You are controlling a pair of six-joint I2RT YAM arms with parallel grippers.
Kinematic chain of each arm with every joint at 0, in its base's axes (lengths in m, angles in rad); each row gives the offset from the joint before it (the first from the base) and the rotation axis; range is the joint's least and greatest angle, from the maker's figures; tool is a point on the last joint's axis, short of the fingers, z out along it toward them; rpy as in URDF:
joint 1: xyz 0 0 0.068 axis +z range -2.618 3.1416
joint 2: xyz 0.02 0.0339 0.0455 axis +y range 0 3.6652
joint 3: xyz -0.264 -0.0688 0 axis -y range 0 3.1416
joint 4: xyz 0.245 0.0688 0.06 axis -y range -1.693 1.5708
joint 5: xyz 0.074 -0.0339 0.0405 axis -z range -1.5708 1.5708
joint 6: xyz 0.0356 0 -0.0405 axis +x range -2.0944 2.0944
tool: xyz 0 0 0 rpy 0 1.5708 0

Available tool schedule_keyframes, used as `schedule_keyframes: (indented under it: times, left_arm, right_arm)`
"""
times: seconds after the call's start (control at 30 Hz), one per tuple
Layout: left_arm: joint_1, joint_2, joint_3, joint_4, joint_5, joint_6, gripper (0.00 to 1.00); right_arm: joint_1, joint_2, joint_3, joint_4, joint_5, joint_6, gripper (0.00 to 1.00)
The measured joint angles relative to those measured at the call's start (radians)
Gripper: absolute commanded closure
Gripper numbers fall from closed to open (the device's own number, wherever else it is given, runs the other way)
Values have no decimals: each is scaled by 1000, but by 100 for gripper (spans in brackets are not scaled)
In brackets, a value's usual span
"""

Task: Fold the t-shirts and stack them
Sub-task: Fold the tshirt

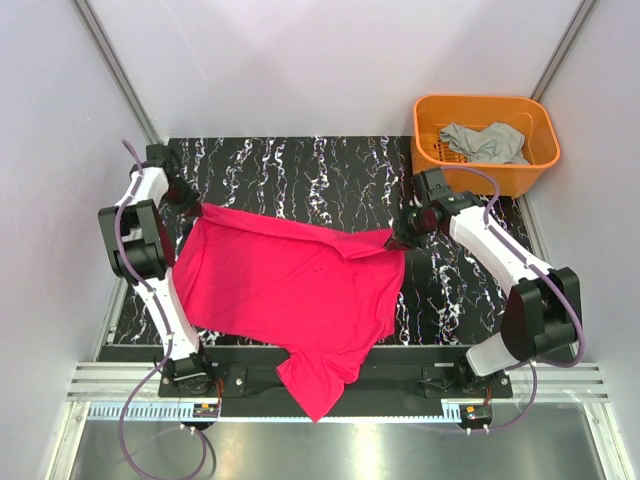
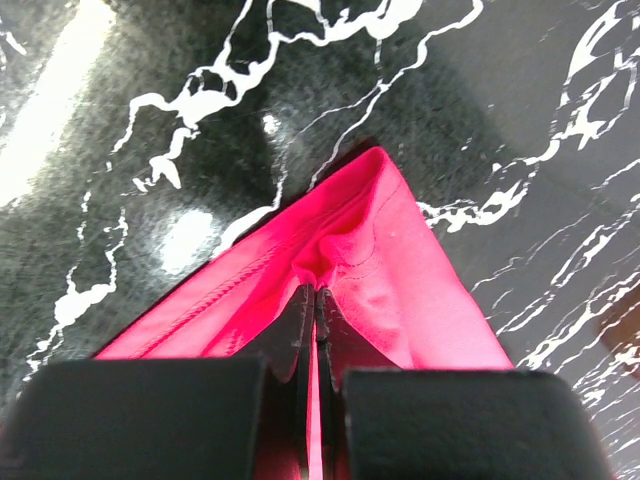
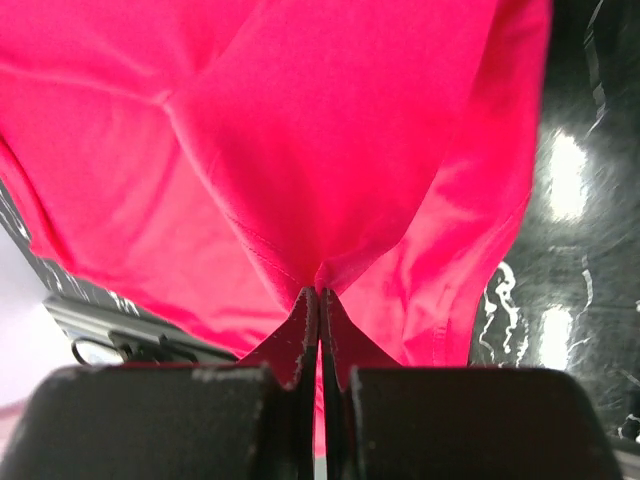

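At the left side of the counter (image 1: 300, 165), the left end effector (image 1: 190, 208) sits low over the black marbled surface, clamped on a corner of the red t-shirt (image 1: 300, 290). The left wrist view shows its two dark fingers (image 2: 285, 335) pressed together with a thin fold of red cloth pinched between them. The corner rises to a peak just beyond the tips, with bare counter around it.

The red t-shirt lies spread across the middle of the counter, stretched between the two arms along its far edge. Its near part spills over the front edge of the counter and hangs down between the arm bases.

On the right, the right end effector (image 1: 402, 234) grips the opposite far corner of the same shirt. In the right wrist view its fingers (image 3: 345, 340) are closed tight on a gathered pleat, and red cloth fills most of that view.

Further right, at the far right corner, stands an orange basket (image 1: 540, 165), partly off the counter's edge. A crumpled grey t-shirt (image 1: 487, 142) lies inside it, well apart from the red one.
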Motion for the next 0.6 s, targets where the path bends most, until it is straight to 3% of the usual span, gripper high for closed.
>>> schedule_keyframes:
  times: [0.6]
  left_arm:
    - [7, -55, -86, -33, 6, 42, 100]
  right_arm:
    - [41, -54, -168, 35, -46, 46, 100]
